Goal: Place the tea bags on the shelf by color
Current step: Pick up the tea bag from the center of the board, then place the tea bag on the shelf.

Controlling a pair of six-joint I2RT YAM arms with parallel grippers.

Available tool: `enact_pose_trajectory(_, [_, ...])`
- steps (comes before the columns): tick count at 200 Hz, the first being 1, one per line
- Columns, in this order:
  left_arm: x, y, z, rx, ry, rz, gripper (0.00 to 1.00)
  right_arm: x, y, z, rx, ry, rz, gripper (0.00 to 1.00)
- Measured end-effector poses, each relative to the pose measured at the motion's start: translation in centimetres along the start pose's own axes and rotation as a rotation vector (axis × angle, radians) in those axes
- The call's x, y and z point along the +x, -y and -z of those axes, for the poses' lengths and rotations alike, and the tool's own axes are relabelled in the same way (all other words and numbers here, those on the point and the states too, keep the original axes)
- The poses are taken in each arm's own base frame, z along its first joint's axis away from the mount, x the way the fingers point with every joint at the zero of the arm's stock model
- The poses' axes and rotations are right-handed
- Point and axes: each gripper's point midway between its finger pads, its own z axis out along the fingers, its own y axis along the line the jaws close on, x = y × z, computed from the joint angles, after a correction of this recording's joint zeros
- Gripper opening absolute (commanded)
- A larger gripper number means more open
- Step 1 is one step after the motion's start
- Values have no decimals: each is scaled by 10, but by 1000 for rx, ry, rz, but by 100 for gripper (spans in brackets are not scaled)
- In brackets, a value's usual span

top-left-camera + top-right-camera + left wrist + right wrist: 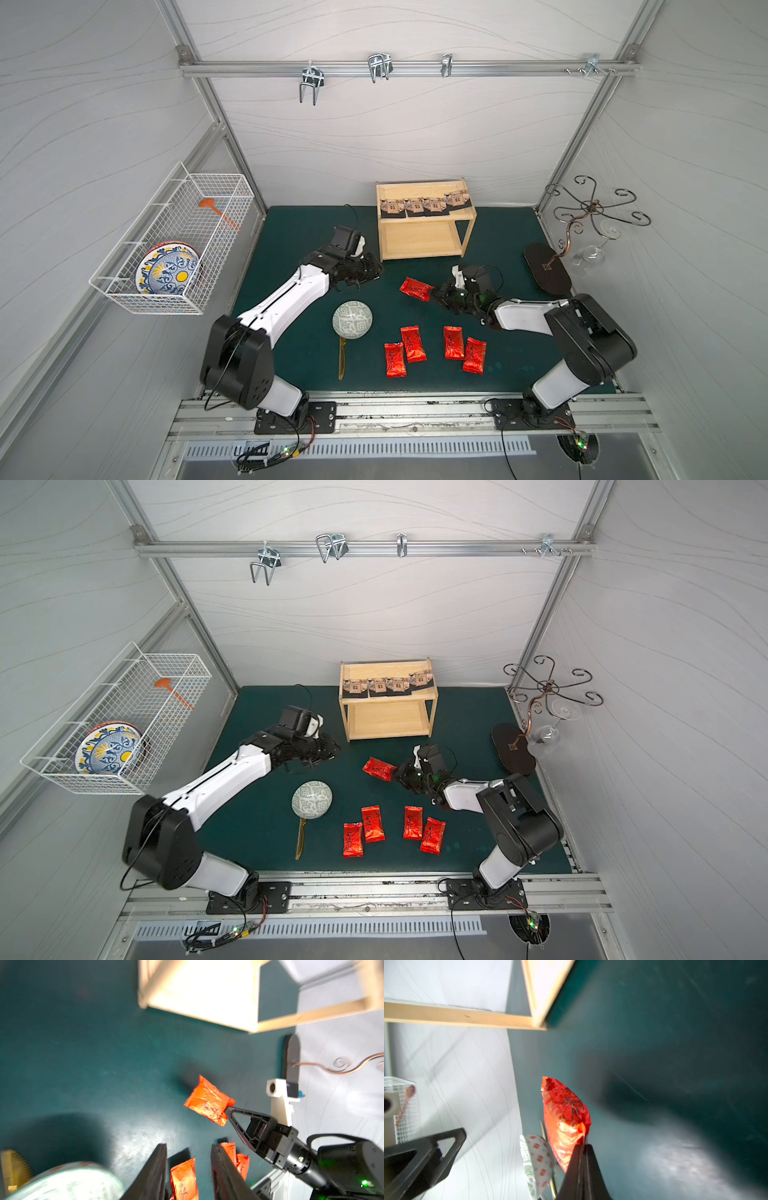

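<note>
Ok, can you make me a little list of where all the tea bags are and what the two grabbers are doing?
shelf, top: four beige bags in a row
shelf, bottom: no bags
mat: four red bags lying flat
right gripper: shut on the fifth red bag, lifted off the mat in front of the shelf
left gripper: open, holding nothing, near the shelf's front corner

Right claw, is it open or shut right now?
Shut: the right claw pinches one end of a red tea bag, no gap showing.
</note>
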Motion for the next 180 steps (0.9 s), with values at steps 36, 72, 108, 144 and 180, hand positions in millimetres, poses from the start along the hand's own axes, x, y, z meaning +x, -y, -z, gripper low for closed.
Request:
enact_pose_trajectory(36, [21,-20,14,-29,-12,-8,42,-15,-43,-19,25,168,-20,0])
enact_pose_trajectory(72, [39,-40,14,-68,-63,1,42,-52,-65,-62,71,322,-98,0])
enact_pose_trajectory(108, [40,-39,27,-48,-39,-17,42,-72,-48,-102,150,405,-168,0])
enact_pose_trajectory(144, [44,-42,29,-46,-38,-19,42,-83,-41,-125,177,452,-210,0])
enact_pose_trajectory(180, [49,-45,28,-49,-51,-15,42,-95,-55,-134,152,484,-232,0])
